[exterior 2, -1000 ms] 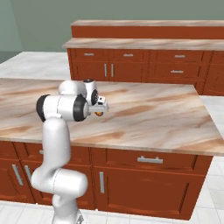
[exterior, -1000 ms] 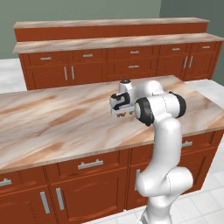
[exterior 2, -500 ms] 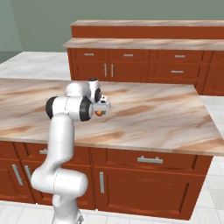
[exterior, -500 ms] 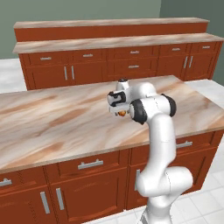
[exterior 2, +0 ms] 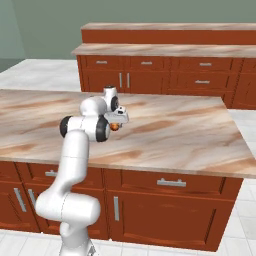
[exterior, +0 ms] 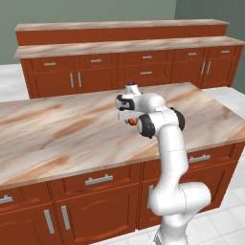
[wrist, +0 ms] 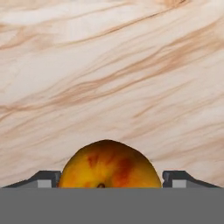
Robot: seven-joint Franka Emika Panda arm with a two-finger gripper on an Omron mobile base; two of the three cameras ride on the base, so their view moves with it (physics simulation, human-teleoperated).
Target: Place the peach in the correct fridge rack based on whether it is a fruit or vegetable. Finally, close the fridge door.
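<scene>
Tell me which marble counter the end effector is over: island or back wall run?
The near island's marble top. The end effector, gripping the small orange-yellow peach, hangs above it; the back wall counter lies beyond.

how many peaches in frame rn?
1. The peach sits between the fingertips of the gripper, held above the marble island counter. It shows as a small orange spot under the hand in both base views. More could be hidden behind the arm.

- Peach (wrist: 109, 165): orange-yellow with red blush, dark stem dimple at its lower edge, seated between two dark fingertips (wrist: 43, 178).
- Marble counter (wrist: 113, 70), brown-veined, lies beyond.
</scene>
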